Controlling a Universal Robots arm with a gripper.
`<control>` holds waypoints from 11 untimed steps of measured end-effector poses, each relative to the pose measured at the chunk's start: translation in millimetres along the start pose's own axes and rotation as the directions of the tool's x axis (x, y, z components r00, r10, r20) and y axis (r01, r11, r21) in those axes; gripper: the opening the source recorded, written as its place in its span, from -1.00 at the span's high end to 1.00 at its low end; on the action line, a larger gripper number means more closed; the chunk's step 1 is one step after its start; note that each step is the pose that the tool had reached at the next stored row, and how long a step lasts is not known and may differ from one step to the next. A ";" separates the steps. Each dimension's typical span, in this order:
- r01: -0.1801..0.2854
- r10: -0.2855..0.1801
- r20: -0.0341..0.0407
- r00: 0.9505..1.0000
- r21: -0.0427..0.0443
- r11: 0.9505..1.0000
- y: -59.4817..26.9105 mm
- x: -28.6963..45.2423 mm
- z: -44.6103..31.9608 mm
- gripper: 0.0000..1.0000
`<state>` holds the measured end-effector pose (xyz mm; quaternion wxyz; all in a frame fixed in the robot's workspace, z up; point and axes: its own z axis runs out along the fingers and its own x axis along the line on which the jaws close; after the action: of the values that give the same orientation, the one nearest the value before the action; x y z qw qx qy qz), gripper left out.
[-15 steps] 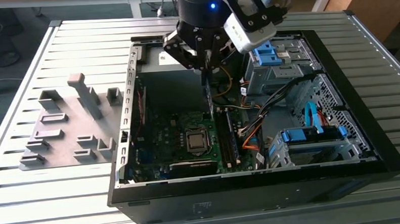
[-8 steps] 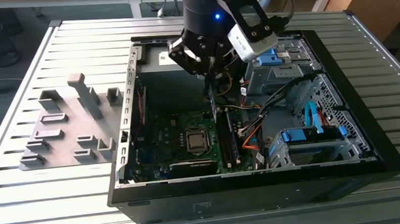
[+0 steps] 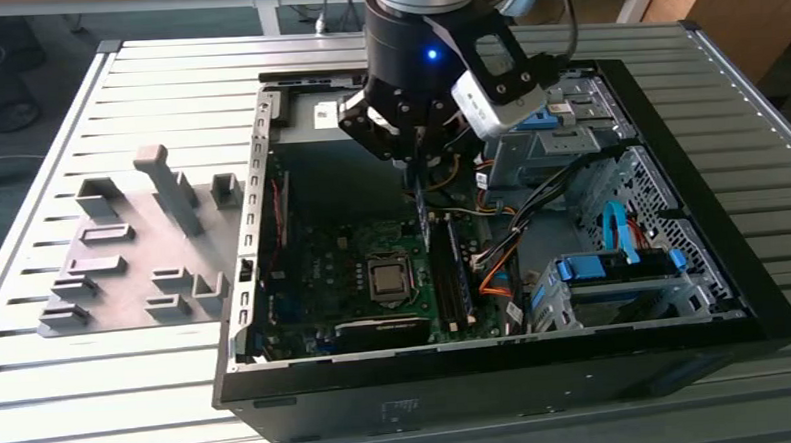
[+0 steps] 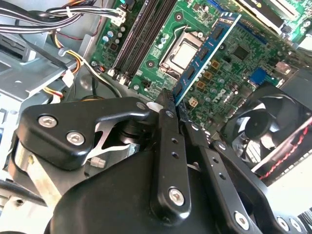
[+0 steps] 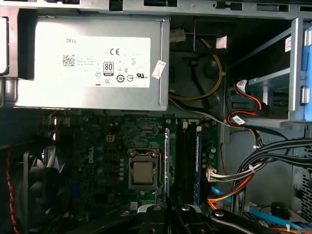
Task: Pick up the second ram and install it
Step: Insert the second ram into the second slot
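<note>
Inside the open computer case (image 3: 256, 228) on the slatted bench (image 3: 110, 394), the gripper (image 4: 171, 105) hangs over the motherboard (image 3: 331, 274). Its jaws are clamped on the second ram (image 4: 204, 53), gripping one end of the stick, which hangs edge-on above the board between the CPU socket (image 5: 144, 170) and the memory slots (image 5: 185, 161). Another memory stick (image 5: 198, 165) already sits in a slot. A grey fixture plate (image 3: 130, 263) lies beside the case.

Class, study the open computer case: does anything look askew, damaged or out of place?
Nothing looks damaged or spilled. The gripper holds the second ram on edge above the motherboard, not yet seated in the slots. Cables lie loosely bundled.
</note>
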<state>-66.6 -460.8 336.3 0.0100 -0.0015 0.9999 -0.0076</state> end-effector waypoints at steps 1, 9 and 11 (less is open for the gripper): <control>0.000 0.000 -0.001 1.000 0.000 1.000 0.0 0.0 1.8 0.73; 0.000 0.000 -0.004 1.000 0.000 1.000 0.1 -0.1 9.4 0.73; 0.000 0.000 -0.004 1.000 0.000 1.000 0.1 -0.1 9.5 0.73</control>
<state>-66.3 -460.8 326.8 0.0078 -0.0016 0.9999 -0.0076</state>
